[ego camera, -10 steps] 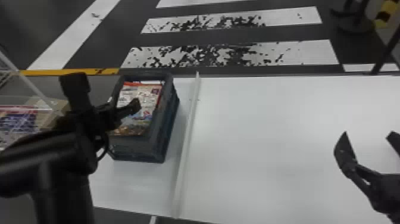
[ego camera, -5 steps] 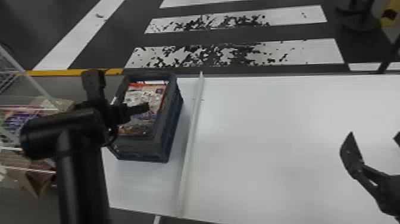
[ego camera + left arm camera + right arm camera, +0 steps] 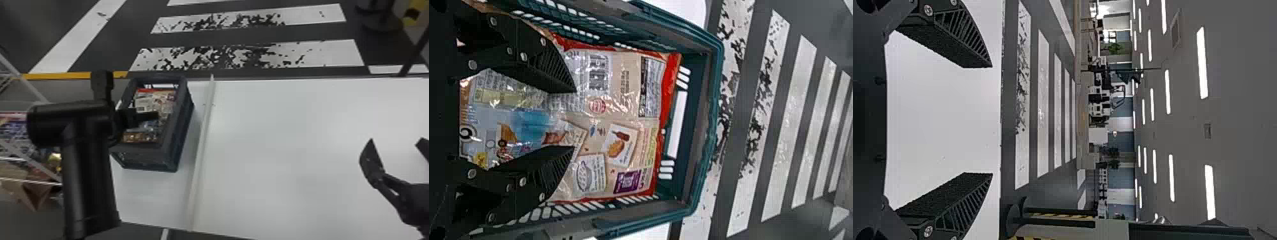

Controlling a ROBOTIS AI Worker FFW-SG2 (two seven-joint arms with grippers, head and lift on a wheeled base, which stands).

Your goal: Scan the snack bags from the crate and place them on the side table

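Just beyond my left claw (image 3: 574,120), fingers apart, lies one snack bag (image 3: 629,90), face-down in the crate (image 3: 720,65), red-edged end farthest from the fingertips; my right claw (image 3: 992,120), also spread, is well apart over the table (image 3: 287,143).

Cataloguing by the head view's clock: counting one crate (image 3: 177,137) at nine o'clock, containing at least one snack bag (image 3: 153,102), total hidden by layering. Listing two grippers, left gripper (image 3: 131,94) at nine and right gripper (image 3: 395,140) at three, together showing four fingers. Adding one white surface (image 3: 287,166) spreading toward three, one divider strip (image 3: 203,137) running twelve to six, two scuffed floor stripes (image 3: 220,59) lying at twelve, one yellow line (image 3: 73,75) lying toward ten.
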